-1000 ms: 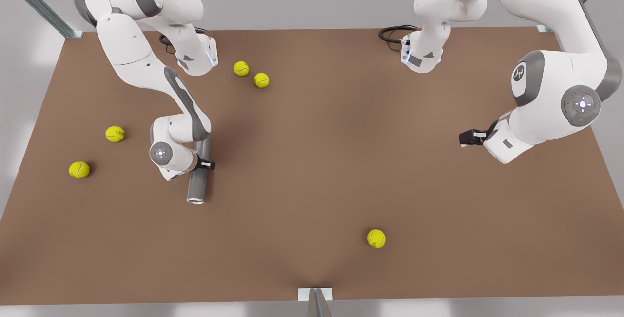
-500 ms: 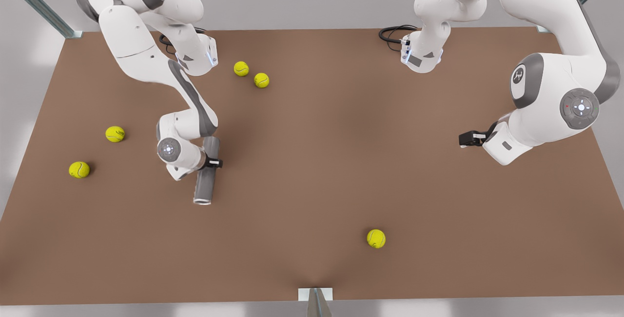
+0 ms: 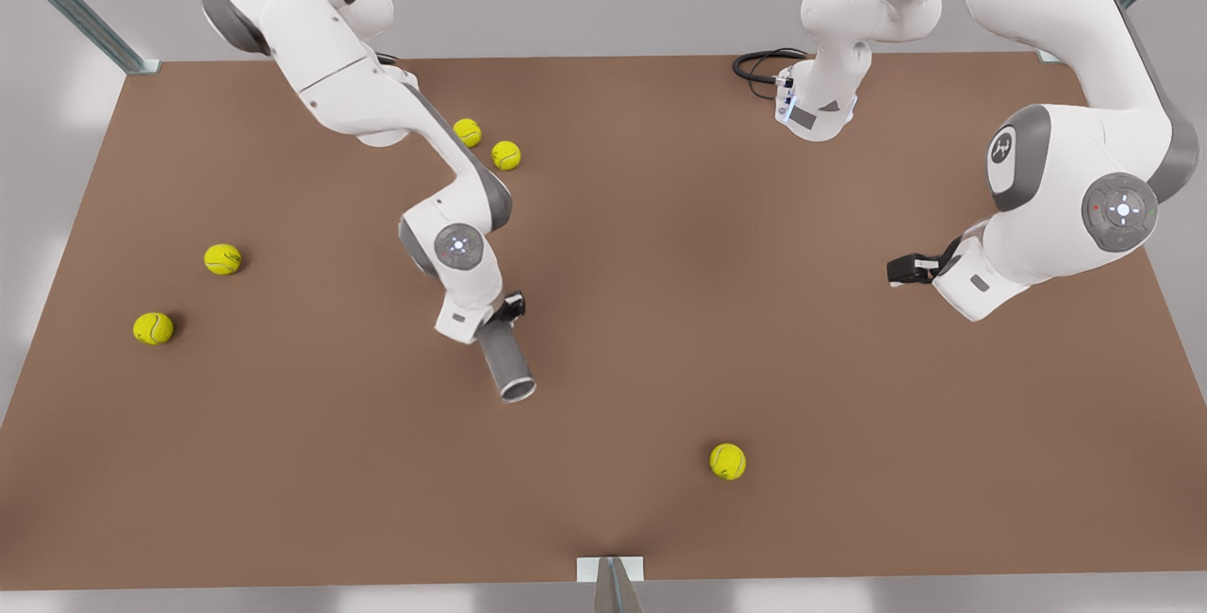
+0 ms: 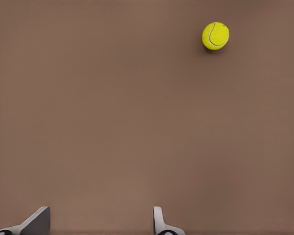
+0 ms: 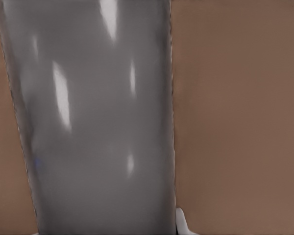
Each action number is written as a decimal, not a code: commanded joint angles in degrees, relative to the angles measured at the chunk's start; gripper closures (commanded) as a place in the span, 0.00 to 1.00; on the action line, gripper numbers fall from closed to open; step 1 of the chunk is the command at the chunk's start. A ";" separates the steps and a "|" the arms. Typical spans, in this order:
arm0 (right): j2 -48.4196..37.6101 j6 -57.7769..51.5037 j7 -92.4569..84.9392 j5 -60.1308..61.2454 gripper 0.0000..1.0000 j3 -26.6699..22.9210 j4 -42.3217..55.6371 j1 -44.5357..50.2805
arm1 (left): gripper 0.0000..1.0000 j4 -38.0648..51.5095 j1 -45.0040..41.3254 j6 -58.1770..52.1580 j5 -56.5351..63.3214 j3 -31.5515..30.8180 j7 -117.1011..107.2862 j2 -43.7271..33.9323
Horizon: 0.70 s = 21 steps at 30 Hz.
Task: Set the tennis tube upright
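Right now the right end effector (image 3: 504,313) has the tube (image 3: 505,363) clamped between its fingers near its middle — the arm on the front view's left reaches out over the middle of the brown desk (image 3: 660,311). The tube is tilted, not upright: its open, light-rimmed mouth points toward the near edge and somewhat upward, and whether any part of it touches the desk I cannot tell. From the right wrist camera its grey wall (image 5: 93,122) runs close past the lens with desk beside it.

Over on the front view's right the left end effector (image 3: 903,267) hangs above bare desk, well apart from the tube — its fingers (image 4: 159,223) are spread wide with nothing between them. A ball (image 4: 215,35) lies ahead of it; four more balls sit on the front view's left.
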 commanded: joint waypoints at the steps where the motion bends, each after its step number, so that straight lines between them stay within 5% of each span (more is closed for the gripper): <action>1: 0.07 -0.04 0.05 -0.83 0.27 0.00 0.20 0.26 | 0.00 0.00 0.00 0.01 0.00 0.00 0.00 0.04; 13: 5.52 -4.08 -24.74 -13.32 0.27 0.00 10.84 7.03 | 0.00 0.00 0.00 0.01 0.00 0.00 0.00 0.04; 21: 21.16 -4.96 -38.18 -15.52 0.27 -0.62 31.67 14.06 | 0.00 0.00 0.00 0.10 0.00 0.00 0.00 0.48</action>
